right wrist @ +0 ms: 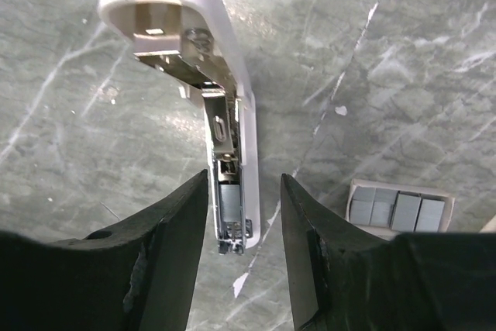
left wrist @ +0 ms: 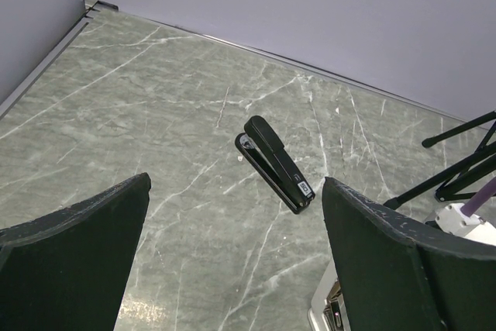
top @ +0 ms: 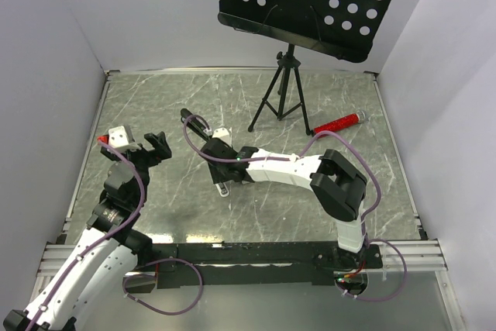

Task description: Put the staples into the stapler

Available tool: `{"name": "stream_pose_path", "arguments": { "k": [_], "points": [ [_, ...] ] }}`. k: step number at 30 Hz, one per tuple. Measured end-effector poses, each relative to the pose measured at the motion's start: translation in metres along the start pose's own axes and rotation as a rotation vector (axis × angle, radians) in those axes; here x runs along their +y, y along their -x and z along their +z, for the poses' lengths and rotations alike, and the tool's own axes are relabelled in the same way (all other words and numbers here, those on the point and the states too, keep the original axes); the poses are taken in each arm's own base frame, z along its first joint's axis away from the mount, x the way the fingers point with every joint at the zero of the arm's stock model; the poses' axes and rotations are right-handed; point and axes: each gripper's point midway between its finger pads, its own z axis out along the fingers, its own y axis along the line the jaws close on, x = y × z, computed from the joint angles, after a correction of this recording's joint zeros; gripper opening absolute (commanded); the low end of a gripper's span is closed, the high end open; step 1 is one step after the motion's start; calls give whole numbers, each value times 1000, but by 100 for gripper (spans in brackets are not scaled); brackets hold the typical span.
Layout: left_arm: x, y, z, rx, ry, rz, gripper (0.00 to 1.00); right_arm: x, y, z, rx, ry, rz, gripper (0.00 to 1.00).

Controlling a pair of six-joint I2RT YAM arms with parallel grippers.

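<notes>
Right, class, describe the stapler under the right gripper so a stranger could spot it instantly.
Start at the black music stand on its tripod at the back of the marbled table, then come forward and left to the right gripper. The white stapler lies beneath it. Unlike the closed black stapler nearby, this one is white and swung open, its metal staple channel exposed.

White arm shells with black joints; looped purple cables — broad matte-black fingers, edges scuffed pale
</notes>
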Motion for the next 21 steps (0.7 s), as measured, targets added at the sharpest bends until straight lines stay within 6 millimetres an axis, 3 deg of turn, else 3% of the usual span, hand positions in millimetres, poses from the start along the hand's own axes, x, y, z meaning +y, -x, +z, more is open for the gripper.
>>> {"name": "stream_pose_path", "arguments": {
  "k": [8, 11, 15, 21],
  "points": [
    [-3, -1, 0, 6, -16, 1, 97, -1, -5, -3, 0, 18, 1, 51],
    [-9, -5, 0, 22, -51, 5, 97, -12, -13, -16, -21, 46, -20, 63],
    [-22, -16, 2, 68, -115, 18, 97, -17, -15, -41, -118, 144, -95, 70],
    [-31, -30, 3, 121, -164, 33, 97, -2, -26, -46, -185, 244, -183, 72]
  ]
}}
